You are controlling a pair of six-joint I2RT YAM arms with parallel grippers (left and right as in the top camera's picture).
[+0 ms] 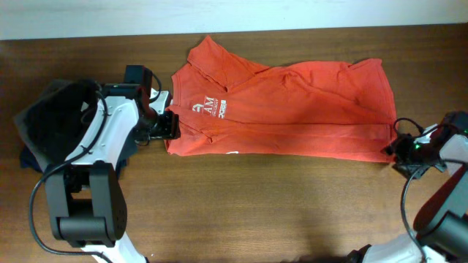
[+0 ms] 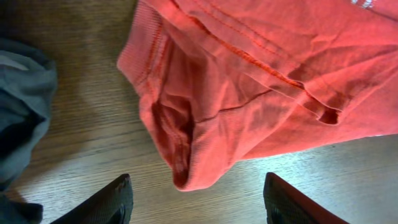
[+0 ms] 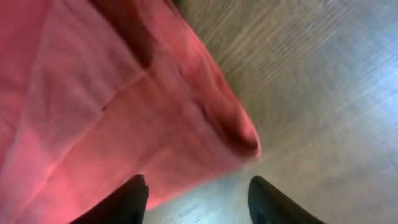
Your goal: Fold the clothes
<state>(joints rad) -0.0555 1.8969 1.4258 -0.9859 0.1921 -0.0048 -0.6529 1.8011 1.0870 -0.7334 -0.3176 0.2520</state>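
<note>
The red-orange shirt (image 1: 285, 106) lies spread lengthwise across the wooden table, white lettering (image 1: 208, 108) near its left end. My left gripper (image 1: 172, 126) is open at the shirt's left lower corner. In the left wrist view the fingers (image 2: 196, 202) straddle bare wood just below a folded sleeve tip (image 2: 186, 149). My right gripper (image 1: 391, 150) is open at the shirt's right lower corner. In the right wrist view the hem corner (image 3: 205, 124) sits just ahead of the open fingers (image 3: 196, 199), and the left finger overlaps the cloth.
A pile of black and dark folded garments (image 1: 55, 117) lies at the far left beside the left arm; a grey one shows in the left wrist view (image 2: 22, 106). The table's far edge (image 1: 292, 28) runs just behind the shirt.
</note>
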